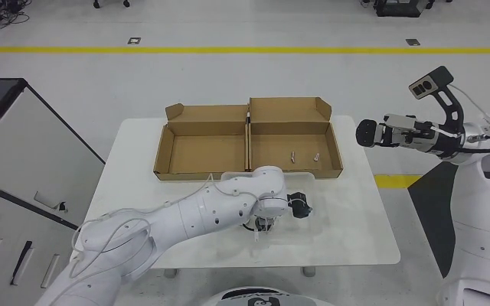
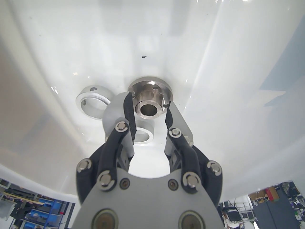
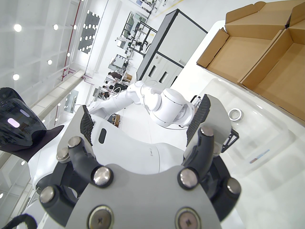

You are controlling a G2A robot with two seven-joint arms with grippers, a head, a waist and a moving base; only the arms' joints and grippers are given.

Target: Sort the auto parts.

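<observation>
My left gripper (image 2: 149, 100) points down into a clear shallow tray (image 3: 269, 129) in front of the cardboard box (image 1: 249, 141). Its two black pads sit on either side of the hub of a steel flanged bushing (image 2: 150, 89), not yet shut on it. A silver collar ring with a threaded hole (image 2: 93, 104) lies just beside the bushing. A plain silver ring (image 2: 143, 134) rests under the fingers. From above, the left gripper (image 1: 262, 222) is near the table's middle front. My right gripper (image 1: 364, 131) hangs open and empty in the air off the table's right side.
The box has two compartments. The left one (image 1: 203, 153) is bare, and the right one holds two small metal parts (image 1: 294, 157) (image 1: 315, 157). A silver ring (image 3: 235, 115) lies in the tray. A grey cabinet (image 1: 38, 145) stands left of the table.
</observation>
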